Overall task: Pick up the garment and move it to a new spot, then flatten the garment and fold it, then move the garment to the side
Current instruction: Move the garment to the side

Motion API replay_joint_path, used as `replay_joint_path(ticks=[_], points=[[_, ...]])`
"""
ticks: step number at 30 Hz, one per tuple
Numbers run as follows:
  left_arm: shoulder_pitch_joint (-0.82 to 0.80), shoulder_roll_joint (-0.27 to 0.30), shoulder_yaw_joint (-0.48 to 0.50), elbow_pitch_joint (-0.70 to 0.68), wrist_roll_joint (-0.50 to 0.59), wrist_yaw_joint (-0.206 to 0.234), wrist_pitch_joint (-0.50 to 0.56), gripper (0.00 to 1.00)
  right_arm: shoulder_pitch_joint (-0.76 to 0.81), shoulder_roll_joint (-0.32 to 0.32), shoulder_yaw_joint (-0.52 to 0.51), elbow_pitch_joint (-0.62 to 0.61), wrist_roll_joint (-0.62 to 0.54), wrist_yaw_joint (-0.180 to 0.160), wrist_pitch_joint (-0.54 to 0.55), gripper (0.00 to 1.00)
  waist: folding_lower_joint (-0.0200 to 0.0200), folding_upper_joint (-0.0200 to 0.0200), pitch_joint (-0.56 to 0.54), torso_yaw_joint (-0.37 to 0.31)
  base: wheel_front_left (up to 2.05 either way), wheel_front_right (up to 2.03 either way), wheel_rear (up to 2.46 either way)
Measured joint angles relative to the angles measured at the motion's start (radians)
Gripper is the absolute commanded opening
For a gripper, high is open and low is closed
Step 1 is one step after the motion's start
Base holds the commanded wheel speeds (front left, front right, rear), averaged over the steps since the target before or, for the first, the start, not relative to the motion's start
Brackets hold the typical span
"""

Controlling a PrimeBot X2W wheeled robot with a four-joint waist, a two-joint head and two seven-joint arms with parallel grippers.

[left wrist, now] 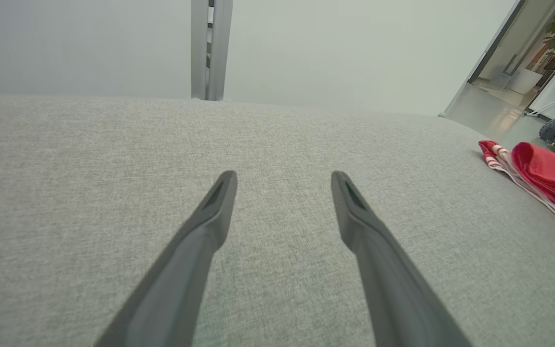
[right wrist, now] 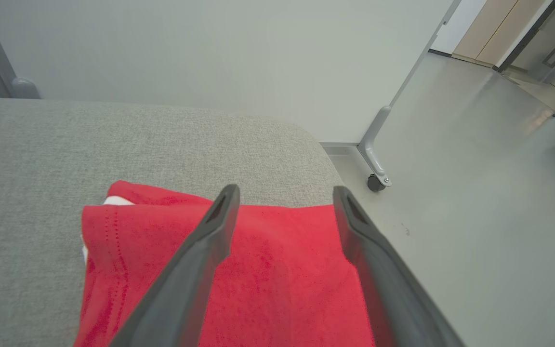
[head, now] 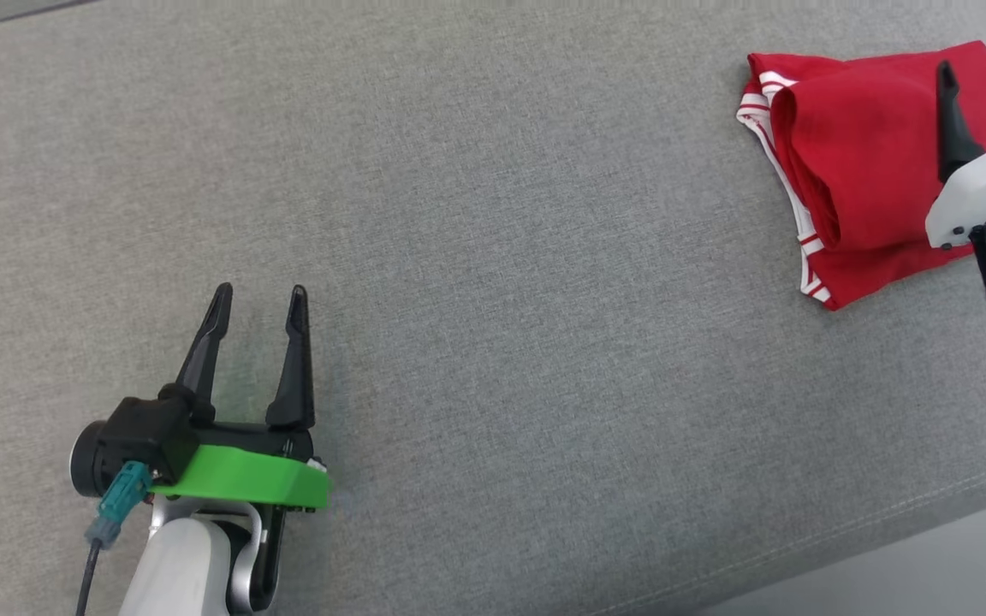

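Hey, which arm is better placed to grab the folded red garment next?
Right. The right pincer, open, hangs over the red garment; the left pincer, also open, sits far across the grey surface.

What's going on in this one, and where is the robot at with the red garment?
The red garment with white striped trim lies folded near the right end of the grey fabric-covered surface. The right gripper is over it with its jaws open, holding nothing. The left gripper is open too, over bare surface well to the left, apart from the cloth. Judging by how things lie, the fold looks done and the garment is set off to the side.
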Motion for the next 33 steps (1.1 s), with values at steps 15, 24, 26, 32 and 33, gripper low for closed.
replay_joint_path(ticks=[15, 24, 26, 32, 33], points=[[0.053, -0.032, 0.107, 0.083, -0.018, -0.003, 0.0, 1.0, 0.26, 0.206, 0.033, -0.242, -0.007, 0.0, -0.011, 1.0, 0.0, 0.0, -0.181, 0.091, 0.0, 0.0, 0.0], [0.151, -0.036, 0.126, 0.092, -0.064, 0.003, 0.0, 1.0, 0.482, 0.266, 0.001, -0.407, -0.014, 0.0, -0.011, 1.0, 0.0, 0.0, -0.262, 0.175, 0.0, 0.0, 0.0], [0.176, -0.036, 0.126, 0.086, -0.075, 0.011, 0.0, 1.0, 0.535, 0.267, -0.008, -0.449, -0.021, 0.0, -0.011, 1.0, 0.0, -0.0001, -0.282, 0.19, 0.0, 0.0, 0.0], [0.234, -0.036, 0.112, 0.062, -0.087, 0.027, 0.0, 1.0, 0.676, 0.269, 0.007, -0.546, 0.017, 0.0, -0.011, 1.0, 0.0, 0.0, -0.334, 0.225, 0.0, 0.0, 0.0], [0.242, -0.037, 0.108, 0.059, -0.088, 0.029, 0.0, 1.0, 0.699, 0.269, 0.008, -0.558, 0.027, 0.0, -0.011, 1.0, 0.0, 0.0, -0.341, 0.23, 0.0, 0.0, 0.0]])
